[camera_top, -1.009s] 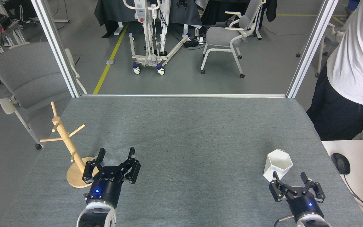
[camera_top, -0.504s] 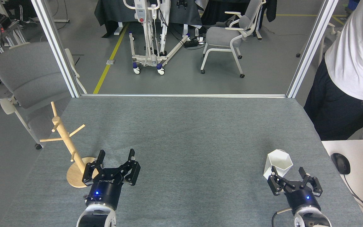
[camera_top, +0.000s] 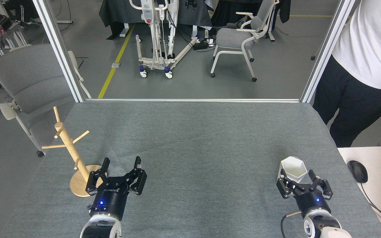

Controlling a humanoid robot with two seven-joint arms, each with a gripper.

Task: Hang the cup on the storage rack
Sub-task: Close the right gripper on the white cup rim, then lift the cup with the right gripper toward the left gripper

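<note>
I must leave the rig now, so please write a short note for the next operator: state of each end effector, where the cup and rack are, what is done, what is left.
Left end effector: open, empty, beside the storage rack base at the table's near left.
Right end effector: open, right at the near side of the cup; no grip yet.
The cup stands upright at the table's near right, far from the rack. All pegs are bare.
Done: approach only.
Left: grasp, carry across, hang on a peg.
</note>
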